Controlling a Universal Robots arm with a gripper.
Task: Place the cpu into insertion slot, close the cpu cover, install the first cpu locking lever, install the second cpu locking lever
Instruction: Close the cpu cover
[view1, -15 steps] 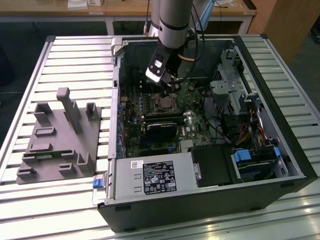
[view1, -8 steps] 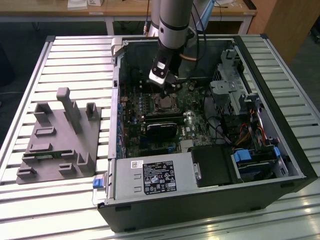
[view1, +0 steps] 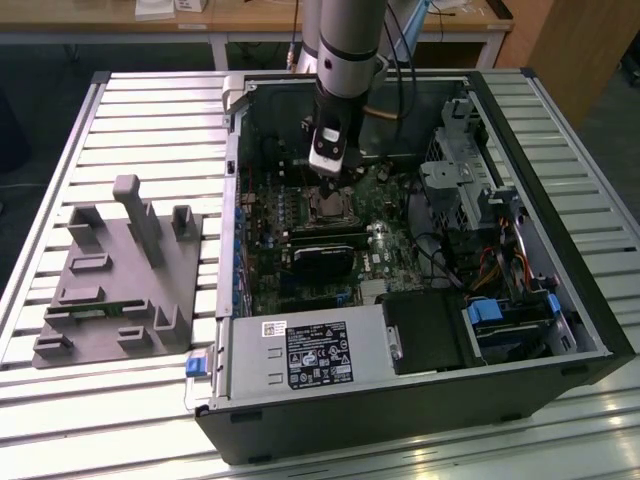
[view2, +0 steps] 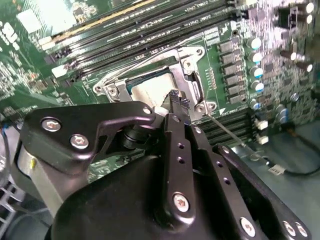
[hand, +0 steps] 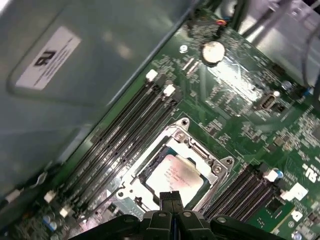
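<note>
Green board (hand: 235, 95), cpu (hand: 175, 172) below closed jaws

Flat square metal cpu (hand: 175, 175) is sitting in silver-framed square insertion slot (hand: 205, 150), black gripper (hand: 170, 195) hanging just above; long mem. slots (hand: 125, 125) lying beside.

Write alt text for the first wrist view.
The shut gripper is poised at the edge of the cpu, which lies in the insertion slot, framed by the silver cpu cover. Long black memory slots flank it.
</note>
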